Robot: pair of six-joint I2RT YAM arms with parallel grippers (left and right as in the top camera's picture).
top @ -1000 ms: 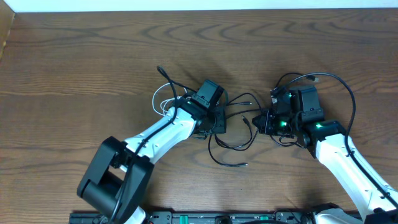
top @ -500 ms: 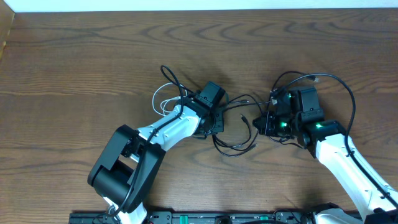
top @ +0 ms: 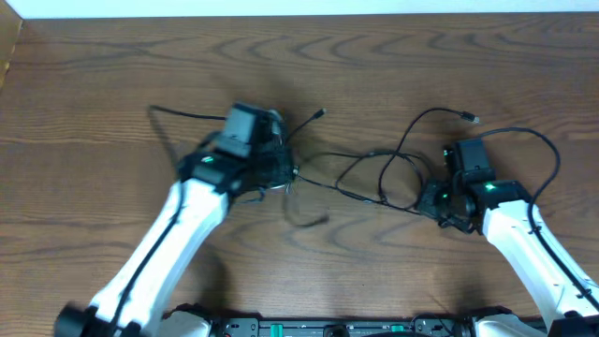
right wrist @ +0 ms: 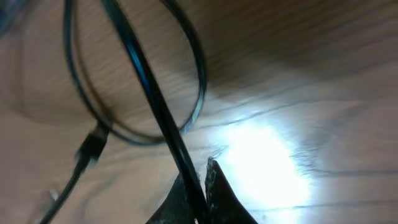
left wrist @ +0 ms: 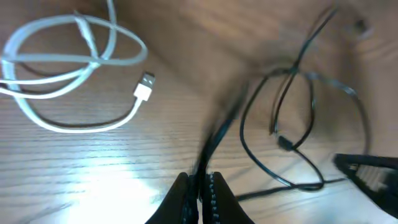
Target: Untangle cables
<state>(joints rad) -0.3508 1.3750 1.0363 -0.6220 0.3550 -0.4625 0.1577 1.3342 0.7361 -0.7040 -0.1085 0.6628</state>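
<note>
Both your left gripper (left wrist: 199,186) and right gripper (right wrist: 198,180) are clamping the black cord (right wrist: 145,87); the white cord (left wrist: 144,88) is lying coiled, seemingly free.

Black cord (top: 356,196) runs across mid-bench (top: 112,56) from L hand (top: 284,174) to R hand (top: 432,200), w/ loose loops mid-span, nearer the R side. One plug end (top: 320,114) sits up and to the right of L hand. Second plug end (top: 471,118) lies above R hand. Blurred bit of cord shows just below L hand. Hands well apart.
</note>
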